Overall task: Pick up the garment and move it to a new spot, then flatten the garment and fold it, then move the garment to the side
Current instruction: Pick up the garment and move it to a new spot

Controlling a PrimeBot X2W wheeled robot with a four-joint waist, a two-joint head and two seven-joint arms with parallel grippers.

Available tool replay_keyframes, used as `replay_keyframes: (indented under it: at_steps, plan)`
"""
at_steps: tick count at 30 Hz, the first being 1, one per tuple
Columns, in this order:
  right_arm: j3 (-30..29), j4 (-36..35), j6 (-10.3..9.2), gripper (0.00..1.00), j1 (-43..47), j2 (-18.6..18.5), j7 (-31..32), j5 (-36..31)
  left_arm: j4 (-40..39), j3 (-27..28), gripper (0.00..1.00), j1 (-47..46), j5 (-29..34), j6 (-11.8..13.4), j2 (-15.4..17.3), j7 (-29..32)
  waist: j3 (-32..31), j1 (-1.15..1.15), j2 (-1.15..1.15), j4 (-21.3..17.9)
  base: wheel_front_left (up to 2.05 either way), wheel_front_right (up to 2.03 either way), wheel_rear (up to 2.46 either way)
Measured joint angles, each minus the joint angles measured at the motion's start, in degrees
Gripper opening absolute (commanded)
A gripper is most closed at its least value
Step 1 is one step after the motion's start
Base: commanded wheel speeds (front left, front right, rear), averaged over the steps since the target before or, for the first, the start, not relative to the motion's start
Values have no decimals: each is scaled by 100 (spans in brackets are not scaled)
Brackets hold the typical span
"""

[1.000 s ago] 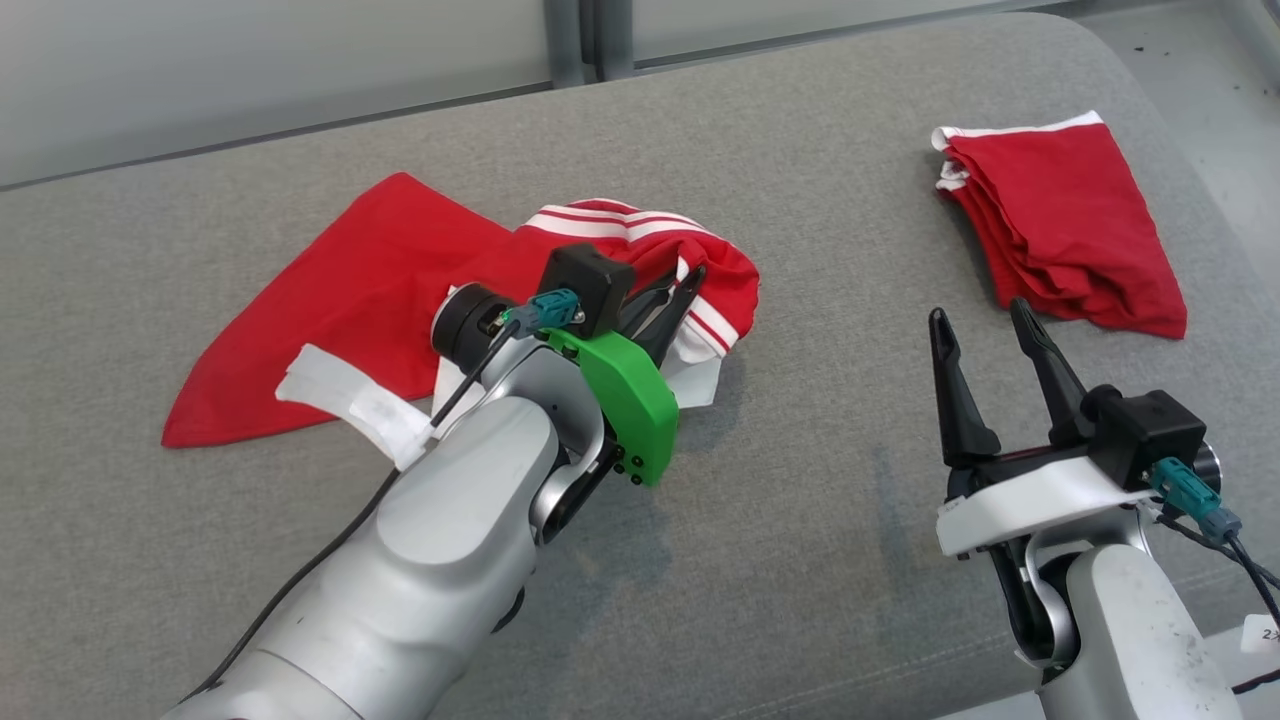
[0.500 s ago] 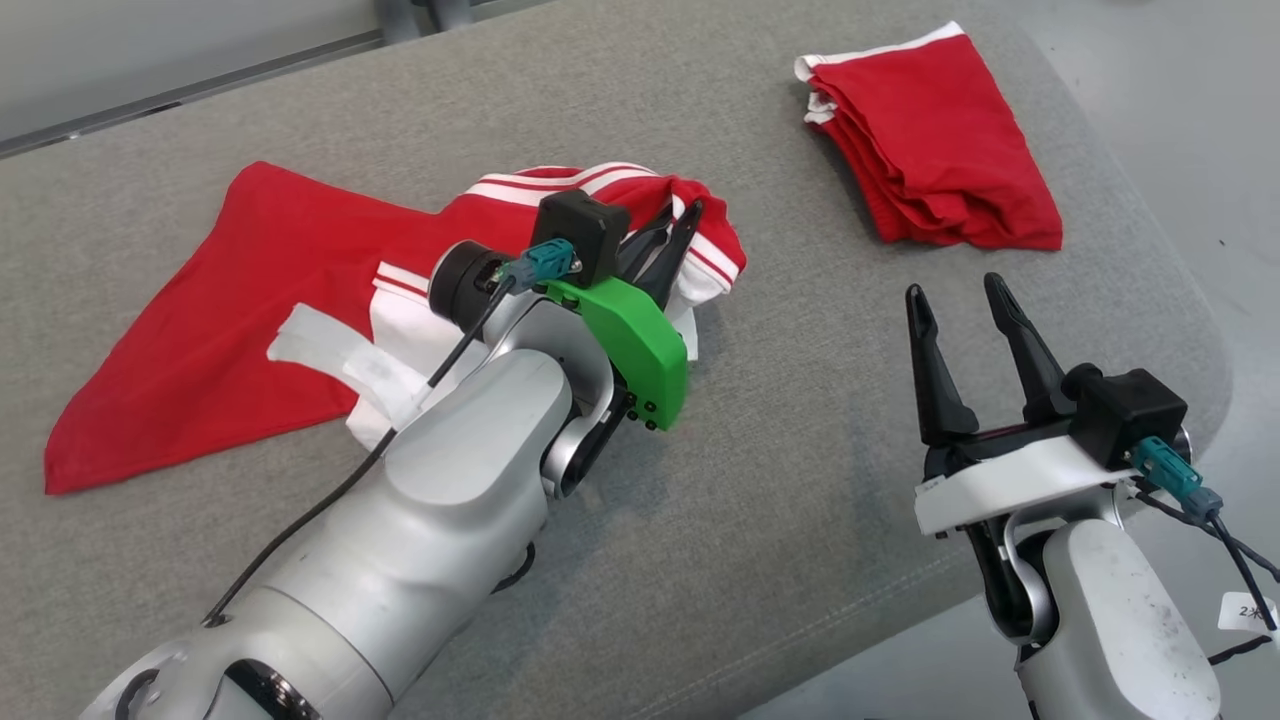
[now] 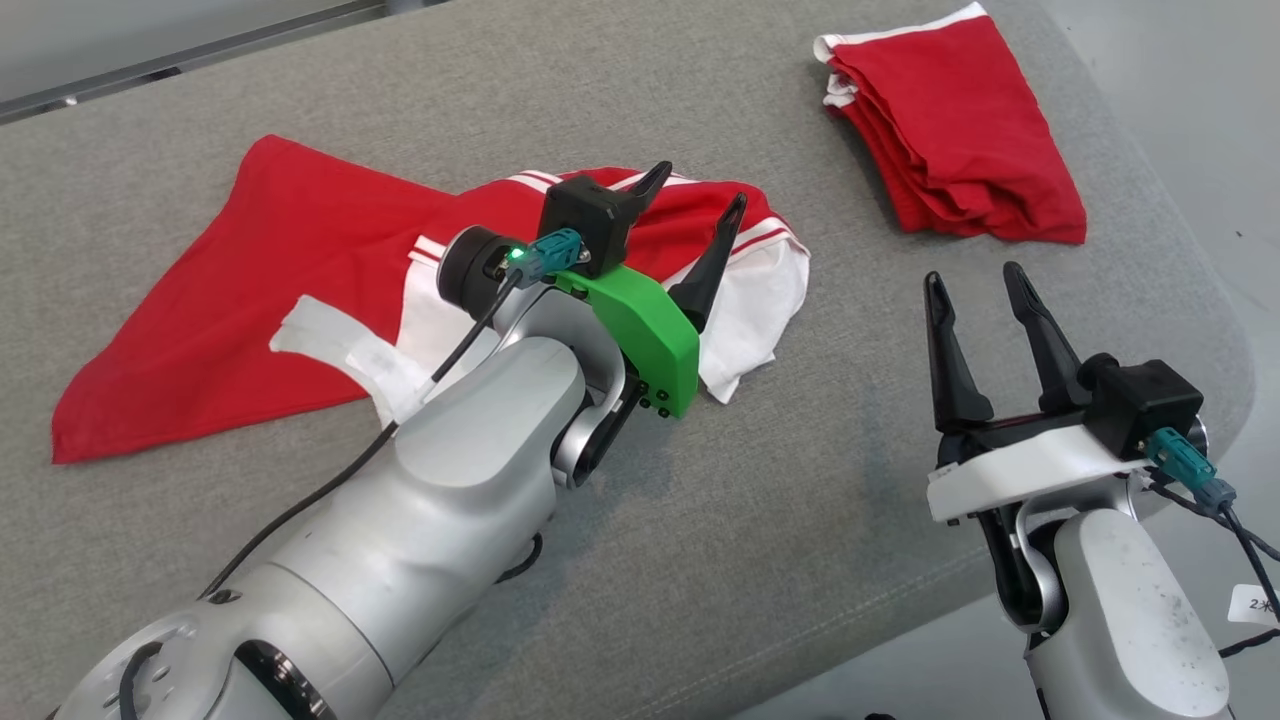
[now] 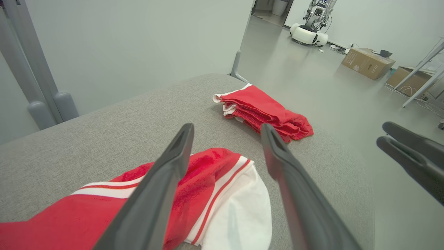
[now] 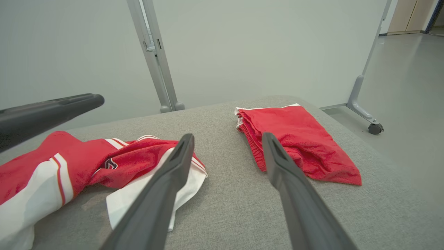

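A red garment (image 3: pixel 250 260) with white panels and stripes lies crumpled and half spread on the grey cushion (image 3: pixel 780 500). Its white-edged end (image 4: pixel 236 215) rests below my left gripper (image 3: pixel 700 205), which hovers over it with the jaws open and nothing between them. The same garment (image 5: pixel 86 166) appears at the left of the right wrist view. My right gripper (image 3: pixel 975 285) stands open above bare cushion at the right, apart from the cloth.
A second red garment (image 3: pixel 950 130), folded, lies at the cushion's far right corner (image 4: pixel 263 111) (image 5: pixel 298 139). The cushion's right edge drops to the floor. Cardboard boxes (image 4: pixel 367 62) and another robot (image 4: pixel 312 24) stand far off.
My left gripper has opened and let go of the garment's striped end, which now lies lower and flatter on the cushion. The camera has also shifted.
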Motion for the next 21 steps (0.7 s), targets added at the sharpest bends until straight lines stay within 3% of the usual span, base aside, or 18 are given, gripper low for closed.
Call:
replay_keyframes:
  at_steps: [4, 8, 21]
  plan:
    - [-3, -19, 1, 100, 13, 4, -1, -71, 66, 109, 100, 35, 14, 19, 4, -29, -112, 0, 0, 231, 0, 0, 0]
    - [-26, -19, 1, 100, 142, 4, -9, -153, -74, 565, 100, 277, 324, 60, 22, -52, -265, 0, 0, 462, 0, 0, 0]
    - [9, -71, 1, 100, 525, 3, 116, -246, -1072, 1965, 100, 2293, 1224, 188, 367, -62, -828, 0, -1, 1037, 0, 0, 0]
